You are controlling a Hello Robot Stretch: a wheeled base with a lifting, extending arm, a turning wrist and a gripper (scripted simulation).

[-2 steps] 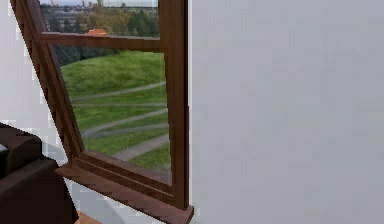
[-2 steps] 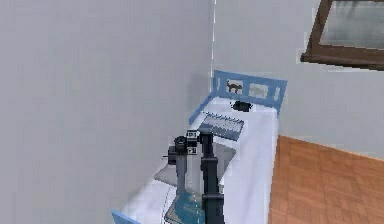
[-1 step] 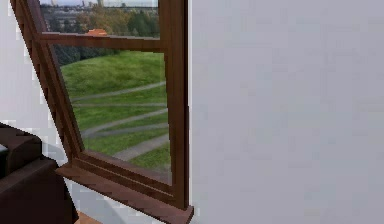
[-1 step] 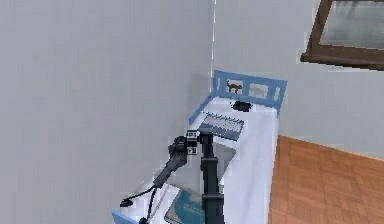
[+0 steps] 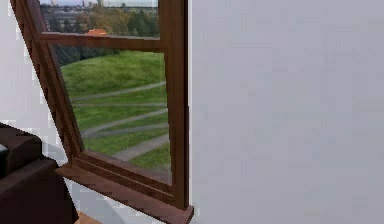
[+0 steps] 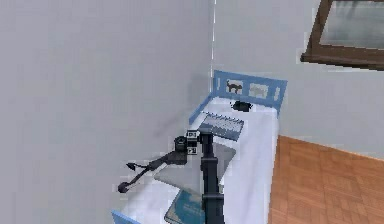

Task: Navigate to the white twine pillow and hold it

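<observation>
A bed (image 6: 255,150) with a white sheet and a blue headboard (image 6: 250,88) stands against the wall in the arm side view. A flat, blue-grey, notebook-like thing (image 6: 222,127) lies near the headboard. Closer in, a flat grey pad (image 6: 205,170) lies on the sheet. My arm (image 6: 210,195) rises from the bottom edge over the bed. The gripper (image 6: 128,183) reaches left, its thin fingers ending at the bed's left edge by the wall. With the grey pad lying just behind it, I cannot tell whether it holds anything.
A small dark thing (image 6: 240,106) sits by the headboard. Wooden floor (image 6: 325,180) lies to the bed's right, below a brown-framed window (image 6: 350,35). In the forward view, a tall brown window (image 5: 115,100) faces me, with white wall (image 5: 290,110) to its right and dark brown furniture (image 5: 25,185) at lower left.
</observation>
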